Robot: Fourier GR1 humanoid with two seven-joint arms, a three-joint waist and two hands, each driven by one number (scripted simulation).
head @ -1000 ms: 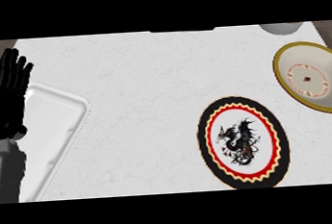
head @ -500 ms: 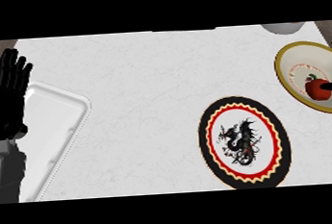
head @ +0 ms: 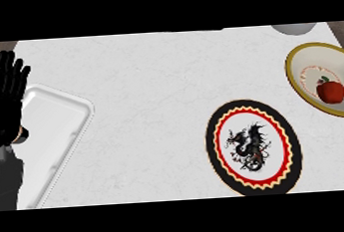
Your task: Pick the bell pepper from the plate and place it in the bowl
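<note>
Marbled white counter [head: 151, 89] | glossy red bell pepper [head: 331, 90] in round bowl [head: 304, 60] | left hand [head: 3, 106] fingers straight, resting

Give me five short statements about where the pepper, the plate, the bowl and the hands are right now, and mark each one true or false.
1. The red bell pepper lies inside the cream bowl with the gold rim. True.
2. The round black plate with a red and yellow border and a dragon design carries the pepper. False: nothing rests on it.
3. The black left hand holds the pepper. False: it rests open at the left edge, fingers straight.
4. The white rectangular tray lies beside the left hand. True.
5. The right hand hovers over the bowl. False: it is not in view.
</note>
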